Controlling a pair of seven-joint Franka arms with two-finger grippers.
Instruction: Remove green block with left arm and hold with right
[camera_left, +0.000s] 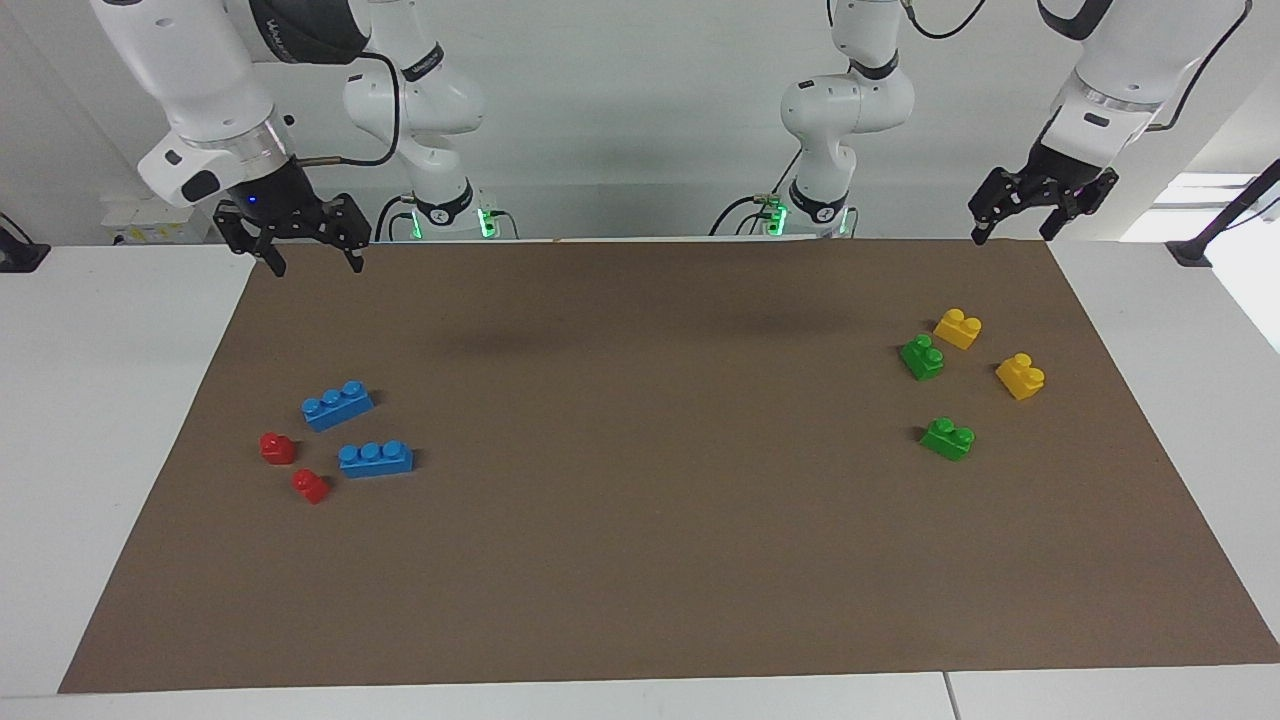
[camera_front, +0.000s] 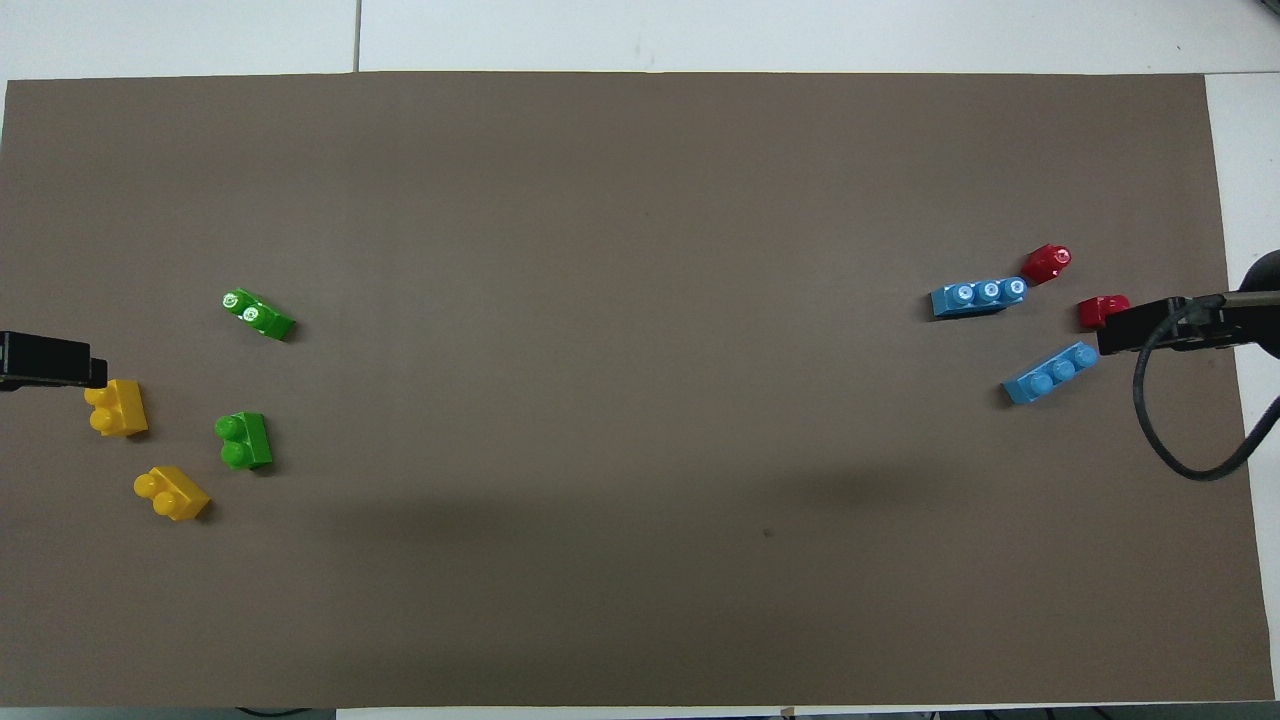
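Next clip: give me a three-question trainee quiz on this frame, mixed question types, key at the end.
1. True or false: one of the green blocks is stacked on a yellow brick.
2. Multiple choice: the blue bricks lie toward
A) the right arm's end of the table
B) the left arm's end
C) the middle of the mat
3. Fill in: the left gripper and right gripper are both raised and holding ____.

Key: 1 false, every brick lies singly on the brown mat. 2 A, beside two red bricks. 3 nothing; both have their fingers open.
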